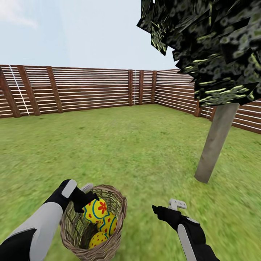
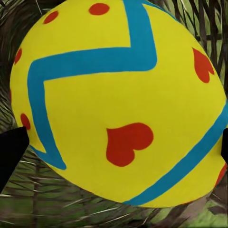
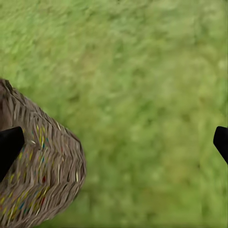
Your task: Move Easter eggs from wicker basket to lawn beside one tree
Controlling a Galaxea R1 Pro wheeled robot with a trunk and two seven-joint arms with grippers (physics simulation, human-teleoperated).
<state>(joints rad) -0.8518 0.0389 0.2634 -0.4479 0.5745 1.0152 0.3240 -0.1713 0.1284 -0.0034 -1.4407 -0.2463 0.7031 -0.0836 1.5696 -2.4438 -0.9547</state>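
While the left gripper straddles the top Easter egg in the wicker basket, fingertips spread at its flanks, it should close centred, then lift straight. Beside the basket, the right gripper hangs spread and empty above the lawn; farther off stands the tree.

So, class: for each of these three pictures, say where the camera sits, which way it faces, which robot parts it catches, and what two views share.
Head view: from the robot's head, forward and down over the lawn, fence and tree; both arms show, left gripper in the wicker basket, right gripper over grass.
Left wrist view: along the jaws at the top Easter egg; dark fingertips flank it.
Right wrist view: down at grass and the basket's wall; fingertips at the edges.
Shared: the basket appears in all three.
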